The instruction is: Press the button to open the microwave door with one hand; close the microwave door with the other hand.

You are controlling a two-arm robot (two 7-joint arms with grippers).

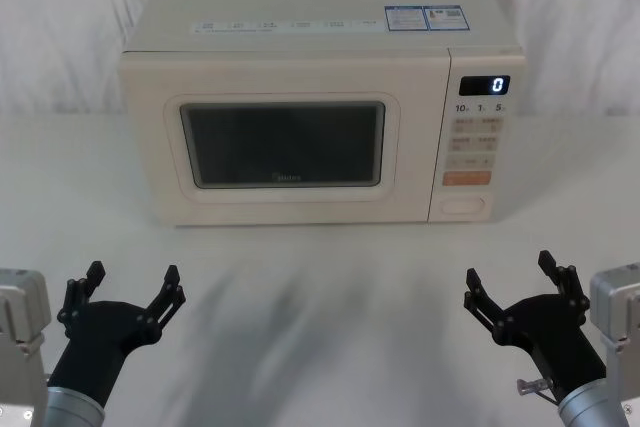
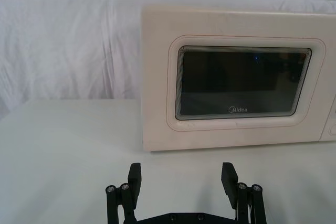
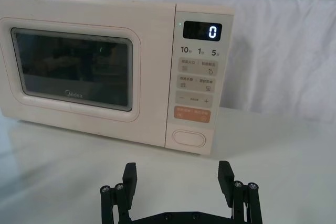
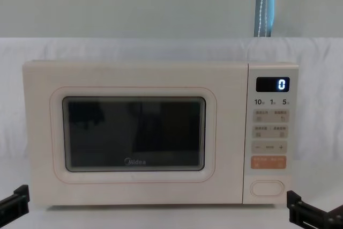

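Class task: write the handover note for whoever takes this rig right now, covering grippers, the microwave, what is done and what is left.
Left gripper: open, empty, low over the table on the left, short of the microwave.
Right gripper: open, empty, low on the right, nearer the control panel.
Door: shut. Display reads 0.
Button: bottom of the panel, under the orange key, untouched.
Done: nothing yet.
Left: press the button with one gripper, then push the door shut with the other.

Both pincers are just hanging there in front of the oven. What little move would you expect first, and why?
Probably the right pincer reaches forward toward the button at the bottom of the control panel. The microwave door looks shut, both pincers are open and short of the microwave, and the right one sits nearer the panel side. The left pincer would likely wait.
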